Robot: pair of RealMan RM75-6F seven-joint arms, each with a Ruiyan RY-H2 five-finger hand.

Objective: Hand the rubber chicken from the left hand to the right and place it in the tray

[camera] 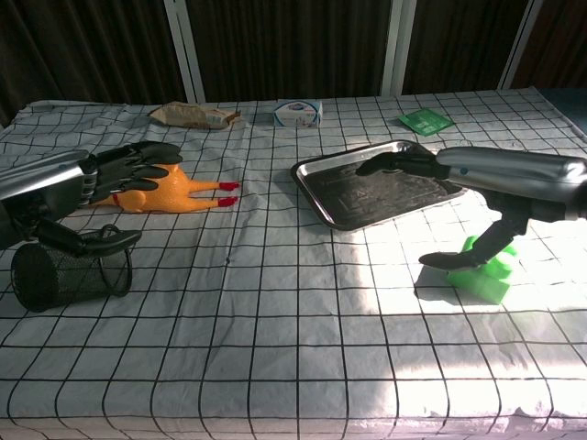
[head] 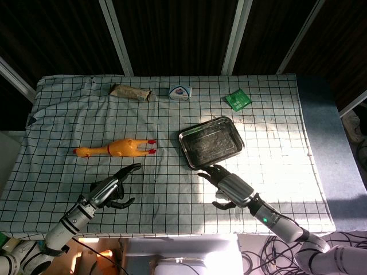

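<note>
The yellow rubber chicken (head: 117,148) (camera: 170,194) lies on its side on the checked cloth, left of centre, head to the left and red feet to the right. My left hand (head: 110,188) (camera: 101,183) hovers just in front of it, fingers spread and holding nothing. The metal tray (head: 211,141) (camera: 381,182) sits right of centre with nothing in it. My right hand (head: 227,185) (camera: 431,168) is by the tray's near edge, fingers stretched toward it, holding nothing.
A black mesh cup (camera: 66,273) lies on its side near my left hand. A green block (camera: 487,271) sits under my right forearm. At the far edge lie a brown packet (head: 131,91), a white box (head: 180,92) and a green packet (head: 238,100).
</note>
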